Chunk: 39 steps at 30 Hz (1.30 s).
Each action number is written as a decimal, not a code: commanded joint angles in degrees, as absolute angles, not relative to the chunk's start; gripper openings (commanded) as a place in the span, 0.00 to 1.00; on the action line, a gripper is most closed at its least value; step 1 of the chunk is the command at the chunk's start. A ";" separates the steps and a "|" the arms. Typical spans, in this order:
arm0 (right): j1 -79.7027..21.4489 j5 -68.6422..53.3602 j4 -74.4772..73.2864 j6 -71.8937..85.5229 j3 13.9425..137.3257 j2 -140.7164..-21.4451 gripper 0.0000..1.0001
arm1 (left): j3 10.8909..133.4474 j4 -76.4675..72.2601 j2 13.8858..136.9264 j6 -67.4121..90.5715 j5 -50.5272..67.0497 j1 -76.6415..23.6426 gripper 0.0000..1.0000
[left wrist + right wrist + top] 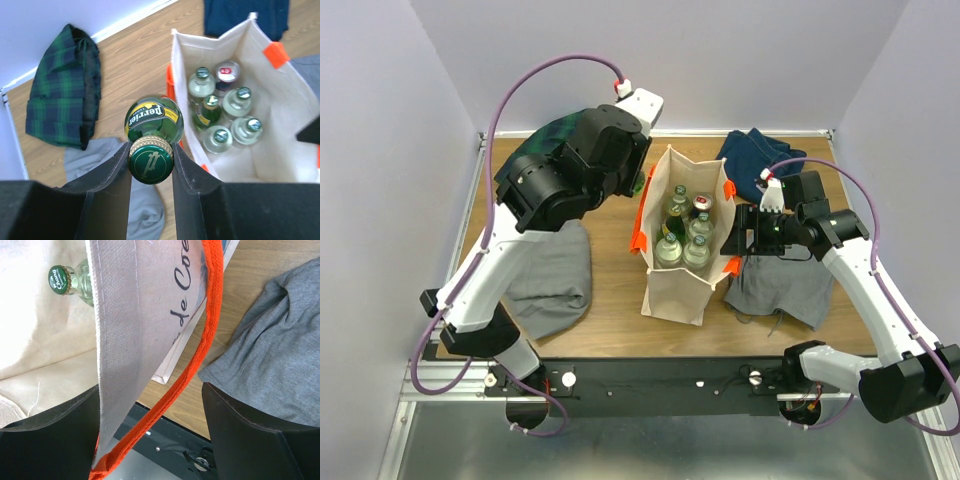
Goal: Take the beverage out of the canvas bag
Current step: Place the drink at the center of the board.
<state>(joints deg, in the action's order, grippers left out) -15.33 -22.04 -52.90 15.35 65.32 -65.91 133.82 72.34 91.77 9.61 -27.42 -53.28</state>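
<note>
The left gripper is clamped on the neck of a green glass Perrier bottle, outside and left of the upright beige canvas bag with orange handles. The right gripper straddles its right wall; the fingers are open and do not pinch it.

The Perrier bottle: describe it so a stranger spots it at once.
Start at the beige canvas bag with orange handles, mid-table. By its left rim, the left hand clamps the capped top of a green Perrier bottle. The other bottles stand inside the bag; only this one is outside.
</note>
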 commanded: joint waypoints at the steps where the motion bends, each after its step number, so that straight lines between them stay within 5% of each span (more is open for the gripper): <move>1: -15.56 -20.48 -52.29 14.68 66.97 -65.66 0.85 | 132.46 62.32 87.63 8.09 -28.57 -47.82 0.00; 15: -15.56 -16.97 -53.35 13.80 70.92 -65.92 0.85 | 120.94 51.78 85.43 8.78 -20.66 -36.92 0.00; 39: -15.47 -14.15 -55.37 10.20 89.74 -73.39 0.88 | 120.16 44.50 100.63 11.16 -1.41 -18.73 0.00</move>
<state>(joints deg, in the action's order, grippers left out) -15.33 -15.25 -53.80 11.51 87.96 -72.38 120.60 56.77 101.12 11.18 -6.22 -21.82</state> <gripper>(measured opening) 0.878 0.404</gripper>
